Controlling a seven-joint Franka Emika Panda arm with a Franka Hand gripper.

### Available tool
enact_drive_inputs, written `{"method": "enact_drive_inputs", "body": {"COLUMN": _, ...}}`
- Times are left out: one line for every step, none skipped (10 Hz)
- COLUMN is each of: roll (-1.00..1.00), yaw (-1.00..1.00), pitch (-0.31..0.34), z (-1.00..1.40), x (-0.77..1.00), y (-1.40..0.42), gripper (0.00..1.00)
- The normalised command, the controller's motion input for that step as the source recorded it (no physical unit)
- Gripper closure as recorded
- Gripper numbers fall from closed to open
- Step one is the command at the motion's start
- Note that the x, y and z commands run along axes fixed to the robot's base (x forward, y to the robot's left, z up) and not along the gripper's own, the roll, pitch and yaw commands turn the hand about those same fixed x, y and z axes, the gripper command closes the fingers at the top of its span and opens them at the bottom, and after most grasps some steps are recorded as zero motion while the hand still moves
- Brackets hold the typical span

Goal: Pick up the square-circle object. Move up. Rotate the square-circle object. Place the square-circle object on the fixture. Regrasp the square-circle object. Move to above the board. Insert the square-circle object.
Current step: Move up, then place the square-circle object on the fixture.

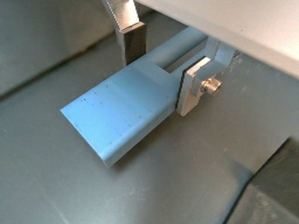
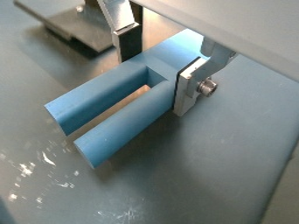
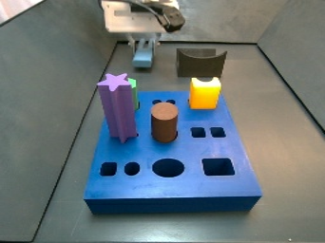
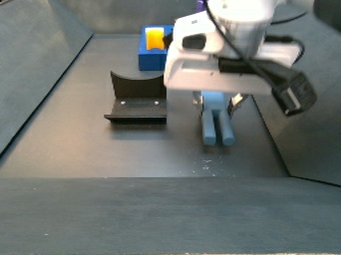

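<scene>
Claw on the grey-blue peg, back of the floor

The claw [image 2: 163,66] is clamped on the middle of the grey-blue peg [image 2: 111,109], which is held flat, close to the floor [image 2: 176,184], beside the fixture [image 4: 136,100] and behind the board [image 3: 172,157].

No readable text — none anywhere.

You see square-circle object [image 2: 111,109]: matt grey-blue plastic, faintly speckled. Gripper [image 2: 163,66] fingers [image 2: 193,83]: flat brushed silver metal, dark matt pads. Fixture [image 4: 138,98]: dull dark plastic. Floor [image 2: 70,192]: grey, slightly glossy, scuffed.
</scene>
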Motion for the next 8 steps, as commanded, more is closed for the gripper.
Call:
{"method": "enact_drive_inputs", "body": {"roll": -0.04, "yaw": 0.01, "pitch": 0.038, "z": 0.45, "x": -0.01, "y": -0.01, "gripper": 1.00}}
{"method": "enact_drive_inputs", "body": {"roll": -0.05, "yaw": 0.01, "pitch": 0.037, "z": 0.30, "x": -0.01, "y": -0.01, "gripper": 1.00}}
{"method": "enact_drive_inputs", "body": {"roll": 0.00, "yaw": 0.00, "pitch": 0.000, "z": 1.00, "x": 0.00, "y": 0.00, "gripper": 1.00}}
{"method": "enact_drive_inputs", "body": {"roll": -0.01, "yaw": 0.00, "pitch": -0.004, "z": 1.00, "x": 0.00, "y": 0.00, "gripper": 1.00}}
{"method": "enact_drive_inputs", "body": {"roll": -0.02, "yaw": 0.01, "pitch": -0.001, "z": 1.00, "x": -0.01, "y": 0.00, "gripper": 1.00}}
{"method": "enact_drive_inputs", "body": {"roll": -0.04, "yaw": 0.01, "pitch": 0.004, "z": 1.00, "x": -0.01, "y": -0.01, "gripper": 1.00}}
{"method": "enact_drive_inputs", "body": {"roll": -0.05, "yaw": 0.02, "pitch": 0.006, "z": 1.00, "x": -0.02, "y": -0.01, "gripper": 1.00}}
{"method": "enact_drive_inputs", "body": {"roll": -0.06, "yaw": 0.02, "pitch": 0.008, "z": 1.00, "x": -0.02, "y": -0.01, "gripper": 1.00}}
